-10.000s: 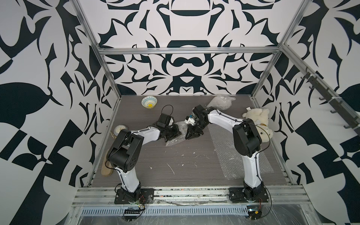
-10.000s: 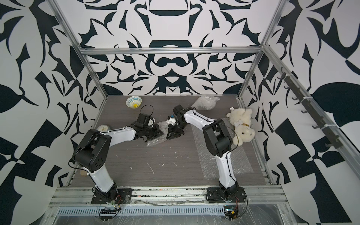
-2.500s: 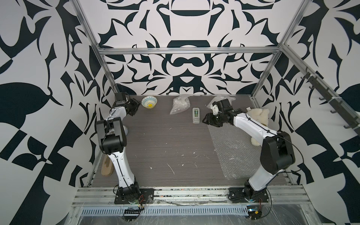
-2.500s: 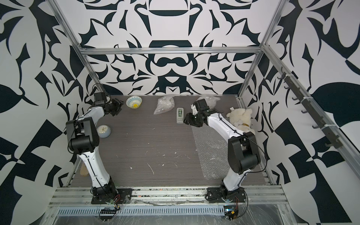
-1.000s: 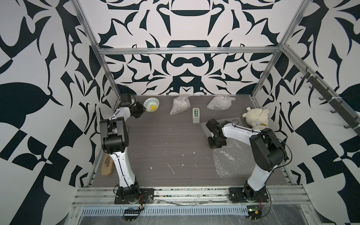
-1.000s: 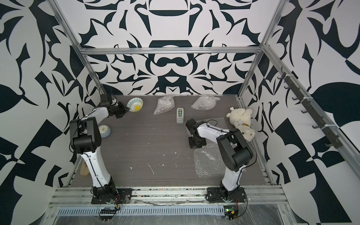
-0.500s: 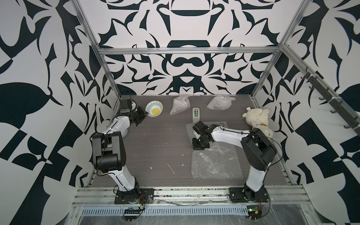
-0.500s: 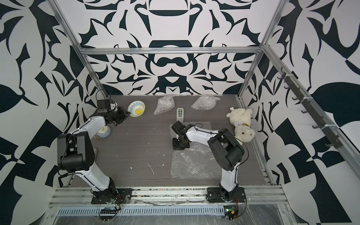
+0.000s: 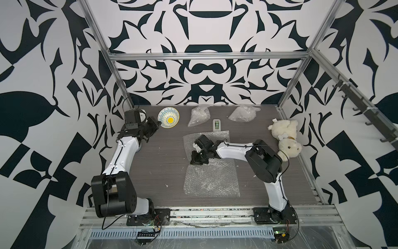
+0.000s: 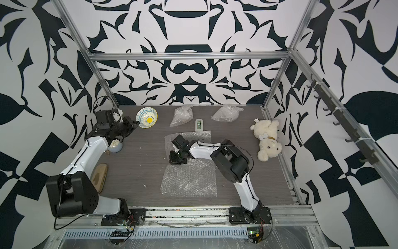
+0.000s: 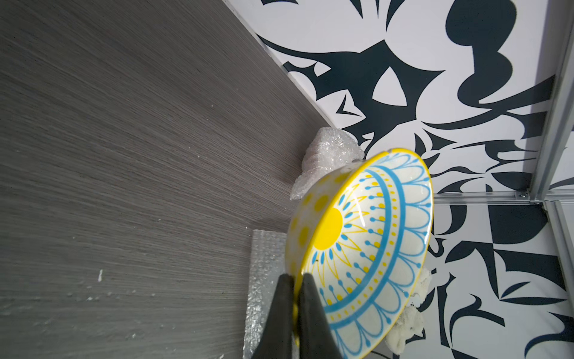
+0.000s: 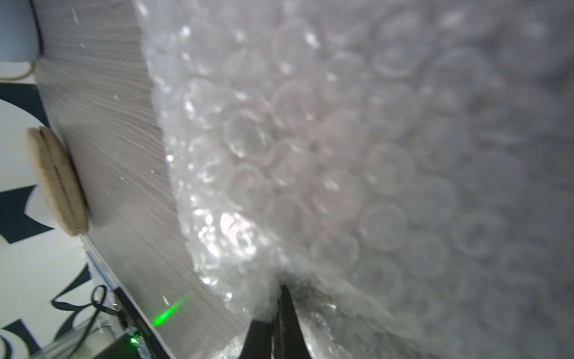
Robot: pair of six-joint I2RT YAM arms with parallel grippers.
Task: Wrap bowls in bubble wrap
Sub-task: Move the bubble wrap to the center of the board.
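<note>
Two matching white-and-black tabletop arms on dark base plates.
The left arm (image 9: 122, 155) and right arm (image 9: 233, 151) share glossy white links, bulky rounded black joint housings (image 9: 263, 163) and boxy black wrist blocks. A thin black cable (image 9: 115, 157) runs along the white link. The base plates (image 9: 272, 215) are flat and black. In the wrist views the fingers (image 11: 281, 310) are matte black, tapering to narrow tips.
</note>
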